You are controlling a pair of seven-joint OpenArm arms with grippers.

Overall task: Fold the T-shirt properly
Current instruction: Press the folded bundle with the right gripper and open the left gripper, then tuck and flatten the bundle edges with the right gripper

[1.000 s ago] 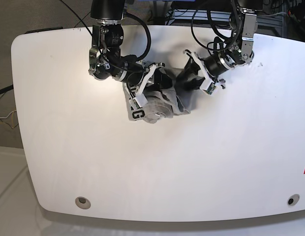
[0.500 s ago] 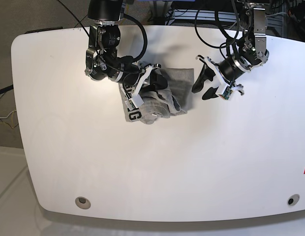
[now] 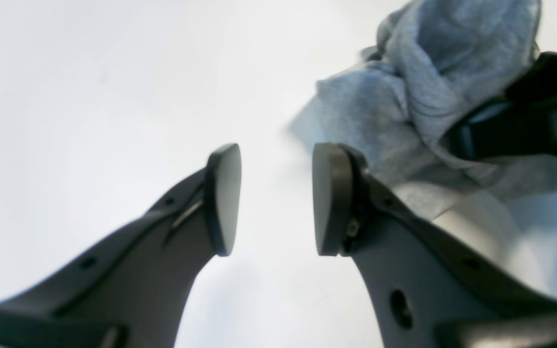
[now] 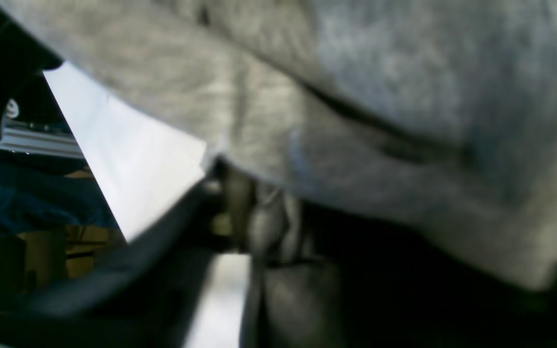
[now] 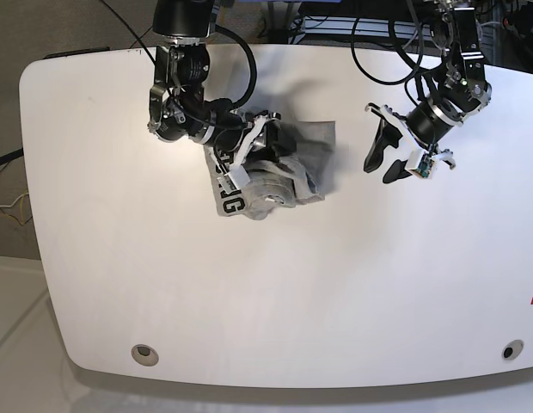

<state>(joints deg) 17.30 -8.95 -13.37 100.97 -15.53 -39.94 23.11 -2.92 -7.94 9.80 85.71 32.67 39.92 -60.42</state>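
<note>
Grey cotton, soft and light, is what we are handling: the T-shirt (image 5: pixel 271 170) is lying bunched in a lump toward the back of the white worktop (image 5: pixel 275 292), lettering showing at its near-left corner. We judge it limp and prone to slumping, so hems or shoulder seams are the places to pinch, not the heap's middle. On the left of the base view, our right hand (image 5: pixel 249 153) is sitting in the folds; whether it is gripping cloth, we cannot tell. On the right, our left hand (image 5: pixel 389 160) is hanging over bare worktop, jaws apart and empty. Compared with a second ago, it has pulled well clear of the shirt.
</note>
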